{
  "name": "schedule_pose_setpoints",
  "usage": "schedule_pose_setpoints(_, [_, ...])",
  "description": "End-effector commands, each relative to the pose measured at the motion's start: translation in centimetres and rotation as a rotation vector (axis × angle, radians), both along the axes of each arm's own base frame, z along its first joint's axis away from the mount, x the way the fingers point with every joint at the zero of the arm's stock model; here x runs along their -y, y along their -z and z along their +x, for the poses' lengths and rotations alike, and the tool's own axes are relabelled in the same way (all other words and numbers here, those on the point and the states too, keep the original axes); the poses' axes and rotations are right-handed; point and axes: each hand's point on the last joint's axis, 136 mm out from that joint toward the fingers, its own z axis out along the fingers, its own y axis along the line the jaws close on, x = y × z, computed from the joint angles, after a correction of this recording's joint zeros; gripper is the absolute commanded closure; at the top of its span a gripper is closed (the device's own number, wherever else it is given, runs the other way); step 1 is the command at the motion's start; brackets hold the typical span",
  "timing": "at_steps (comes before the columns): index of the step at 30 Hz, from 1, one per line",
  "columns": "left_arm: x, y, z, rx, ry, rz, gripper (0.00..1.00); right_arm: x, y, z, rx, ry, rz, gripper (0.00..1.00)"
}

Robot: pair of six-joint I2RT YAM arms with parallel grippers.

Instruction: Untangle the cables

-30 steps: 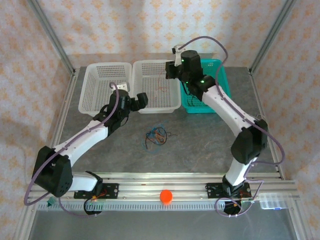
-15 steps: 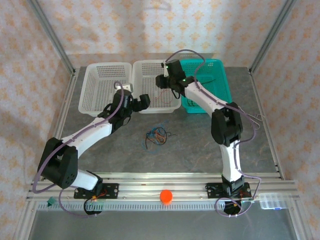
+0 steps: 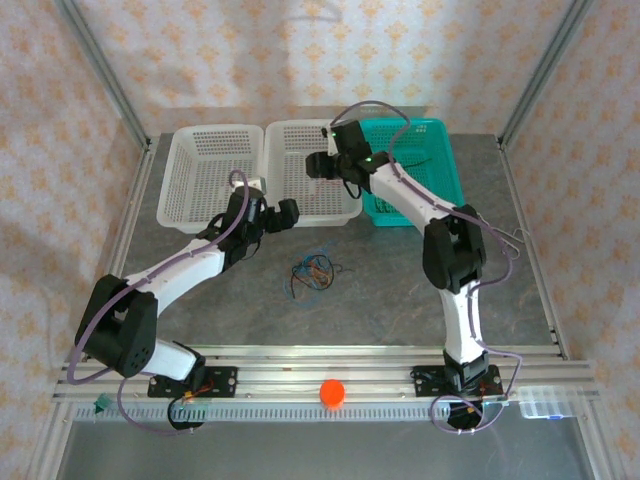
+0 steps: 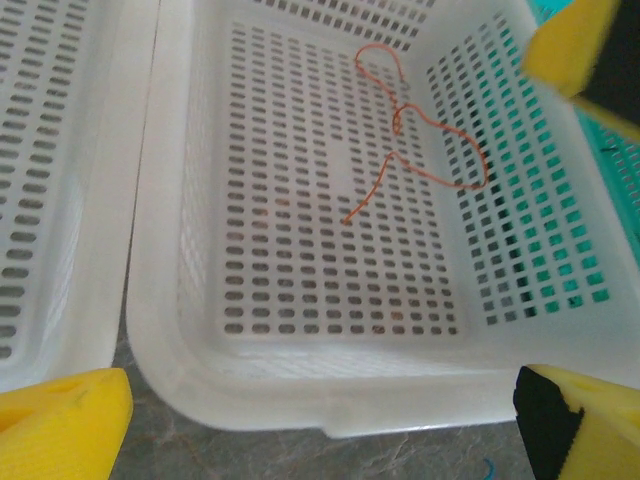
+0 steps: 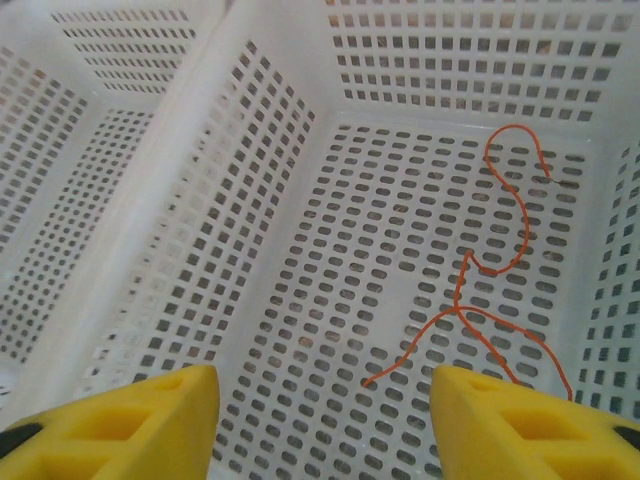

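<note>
Cables: a small tangle of dark, red and blue strands lies on the tabletop, just near of the middle white basket and between the two arms. One orange-red wire lies alone on that basket's floor, toward its right wall.
Right side: the right gripper hangs over the middle white basket with its fingers apart and nothing between them. The wire below is clear of both pads.
Left side: the left gripper sits at the basket's near rim, spread wide and empty, looking into the basket.
Step in hand: probably setting one freed wire down in the basket. That looks done, and the tangle is left to work on.
Doing it well: lift the right gripper straight up before swinging it, so no pad catches the wire or the perforated wall.
Next pick: look for a strand end sticking out at the tangle's edge. Pin the bundle with one gripper and draw the end out slowly and low with the other.
Risk: hair-fine strands may slip from the pads. A fast pull could tighten loops or lift the whole knot.
</note>
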Motion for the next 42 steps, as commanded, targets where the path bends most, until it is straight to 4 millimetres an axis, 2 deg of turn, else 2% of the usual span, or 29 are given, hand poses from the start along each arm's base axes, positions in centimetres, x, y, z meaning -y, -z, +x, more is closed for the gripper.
schedule_pose_setpoints(1, [-0.7,0.5,-2.0,-0.042,0.004,0.029,0.01,0.2,-6.9,-2.1,0.127,-0.038,0.047,0.42])
schedule_pose_setpoints(7, [-1.1,0.1,-5.2,-0.068,0.015,0.071,0.03,0.5,-9.3,-6.6,0.165,-0.04,0.089,0.41])
schedule_pose_setpoints(10, [-0.8,0.9,-6.9,-0.109,0.035,0.095,0.05,1.2,-9.1,-9.0,0.143,-0.021,0.101,0.44])
schedule_pose_setpoints(14, [-0.5,2.4,-9.0,-0.178,0.057,0.137,0.08,1.9,-7.8,-12.1,0.087,0.001,0.102,0.46])
schedule_pose_setpoints(20, [0.4,4.7,-12.4,-0.273,0.104,0.135,0.19,2.8,-4.9,-16.5,-0.024,0.015,0.125,0.48])
schedule_pose_setpoints(26, [0.0,7.0,-15.2,-0.338,0.094,0.08,0.33,2.1,-1.6,-20.5,-0.114,-0.01,0.122,0.52])
schedule_pose_setpoints(31, [0.3,8.3,-15.9,-0.354,0.104,0.056,0.37,0.6,-0.3,-22.2,-0.149,-0.062,0.16,0.53])
schedule_pose_setpoints(42, [1.9,9.8,-15.0,-0.362,0.138,0.099,0.41,-1.0,0.0,-23.3,-0.184,-0.134,0.26,0.53])
